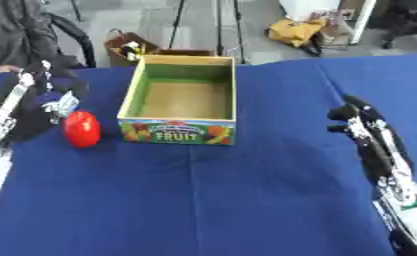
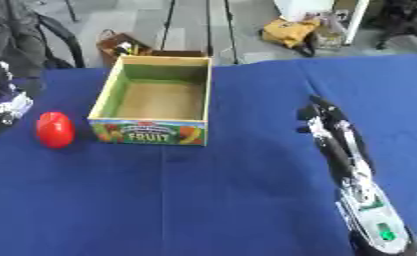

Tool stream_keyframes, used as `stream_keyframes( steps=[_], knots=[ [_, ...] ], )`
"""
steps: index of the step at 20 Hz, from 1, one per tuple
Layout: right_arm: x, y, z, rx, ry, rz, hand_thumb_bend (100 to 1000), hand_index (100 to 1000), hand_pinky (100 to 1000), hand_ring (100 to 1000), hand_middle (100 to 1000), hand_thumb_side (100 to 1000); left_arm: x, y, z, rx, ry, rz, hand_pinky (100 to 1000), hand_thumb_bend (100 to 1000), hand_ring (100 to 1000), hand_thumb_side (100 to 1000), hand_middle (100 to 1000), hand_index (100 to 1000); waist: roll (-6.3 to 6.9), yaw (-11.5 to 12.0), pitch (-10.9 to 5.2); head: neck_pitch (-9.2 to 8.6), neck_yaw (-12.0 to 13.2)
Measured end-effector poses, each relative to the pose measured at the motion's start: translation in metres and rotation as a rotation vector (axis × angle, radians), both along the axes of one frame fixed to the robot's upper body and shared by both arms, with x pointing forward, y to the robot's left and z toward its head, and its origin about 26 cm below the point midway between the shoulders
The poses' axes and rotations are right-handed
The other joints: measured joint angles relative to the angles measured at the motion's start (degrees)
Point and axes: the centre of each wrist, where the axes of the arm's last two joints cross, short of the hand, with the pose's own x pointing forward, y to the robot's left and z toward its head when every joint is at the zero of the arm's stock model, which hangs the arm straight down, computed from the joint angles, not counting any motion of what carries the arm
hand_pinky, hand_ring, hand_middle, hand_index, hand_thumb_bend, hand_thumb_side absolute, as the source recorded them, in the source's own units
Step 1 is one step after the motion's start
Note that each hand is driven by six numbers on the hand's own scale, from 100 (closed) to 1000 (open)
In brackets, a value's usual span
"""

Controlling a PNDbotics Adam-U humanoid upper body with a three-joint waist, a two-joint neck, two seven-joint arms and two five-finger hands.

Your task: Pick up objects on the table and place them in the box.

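Note:
A red rounded object (image 1: 82, 128) stands on the blue table (image 1: 229, 200), just left of the box. The box (image 1: 181, 131) is open-topped, with green inner walls and a "FRUIT" label on its front; only its bare brown floor shows inside. My left hand (image 1: 47, 100) hangs well above and to the left of the red object, not touching it. My right hand (image 2: 323, 120) is over the table to the right of the box, well apart from it, fingers relaxed and holding nothing.
The table's far edge runs just behind the box. Beyond it on the floor are a brown bag (image 1: 128, 47), tripod legs (image 1: 220, 25) and a yellow bag (image 1: 295, 30). A seated person (image 1: 15, 30) is at the far left corner.

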Motion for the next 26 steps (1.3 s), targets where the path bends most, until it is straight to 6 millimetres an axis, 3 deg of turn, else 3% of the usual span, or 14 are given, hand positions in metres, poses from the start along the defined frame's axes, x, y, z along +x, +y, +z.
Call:
stream_keyframes(
  steps=[5,11,26],
  knots=[
    [0.000,0.000,0.000,-0.003,0.001,0.001,212,897,653,747,660,646,0.024,0.012,0.009,0.250,0.017,0.199,707,587,792,600,793,858,0.01,-0.2,-0.06,0.00,-0.1],
    [-0.001,0.001,-0.002,-0.008,0.007,0.006,214,897,653,747,660,646,0.046,0.019,0.001,0.438,0.092,0.342,687,640,760,669,766,842,-0.02,-0.8,-0.22,-0.01,-0.2],
    [-0.002,0.001,-0.003,-0.010,0.011,0.006,217,896,652,746,660,645,0.062,0.010,-0.043,0.540,0.312,0.369,630,603,701,732,741,837,-0.37,-1.3,-0.24,-0.02,-0.3]
  ],
)
